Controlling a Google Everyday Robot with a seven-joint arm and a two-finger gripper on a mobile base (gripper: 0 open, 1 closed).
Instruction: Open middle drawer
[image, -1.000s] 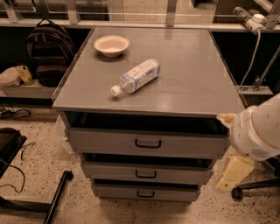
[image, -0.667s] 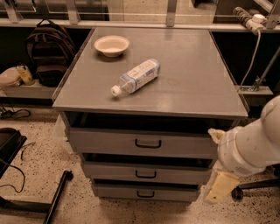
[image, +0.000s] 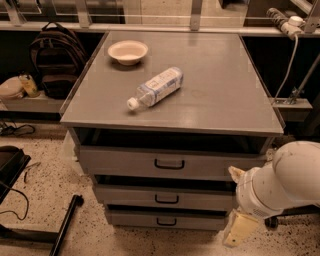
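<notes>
the middle drawer (image: 125, 196) sits second of three in the grey cabinet (image: 225, 100), black handle (image: 166, 199) untouched. the gripper (image: 240, 226) hangs low by the cabinet's front right corner, apart from the handle; it is spread open. a bottle (image: 156, 88) and bowl (image: 127, 51) rest on top

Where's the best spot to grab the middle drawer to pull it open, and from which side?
Take the small black loop handle centred on the flat front of the middle drawer, coming straight in from the front: it alone stands out, and its bar runs level. The gripper hangs low by the right corner of the cabinet, off the handle.
</notes>
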